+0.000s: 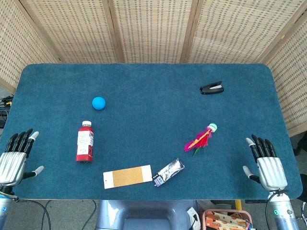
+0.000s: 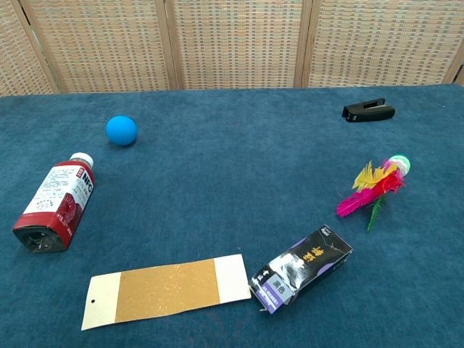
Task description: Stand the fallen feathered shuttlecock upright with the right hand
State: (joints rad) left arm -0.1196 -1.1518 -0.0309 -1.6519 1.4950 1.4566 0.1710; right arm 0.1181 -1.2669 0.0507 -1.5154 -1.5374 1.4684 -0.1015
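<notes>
The feathered shuttlecock [image 1: 200, 140] lies on its side on the blue table, right of centre, its pink, yellow and green feathers pointing toward the front left and its white-green base toward the back right. The chest view shows the shuttlecock [image 2: 374, 185] at the right. My right hand [image 1: 267, 165] hovers open near the table's front right edge, well to the right of the shuttlecock and holding nothing. At the front left edge my left hand [image 1: 14, 158] hovers open and empty. Neither hand shows in the chest view.
A black stapler [image 1: 211, 88] lies behind the shuttlecock. A small black box [image 1: 168, 172] and a cork-faced card [image 1: 127, 176] lie near the front edge. A red bottle [image 1: 85, 142] lies on its side at the left, with a blue ball [image 1: 98, 102] behind it.
</notes>
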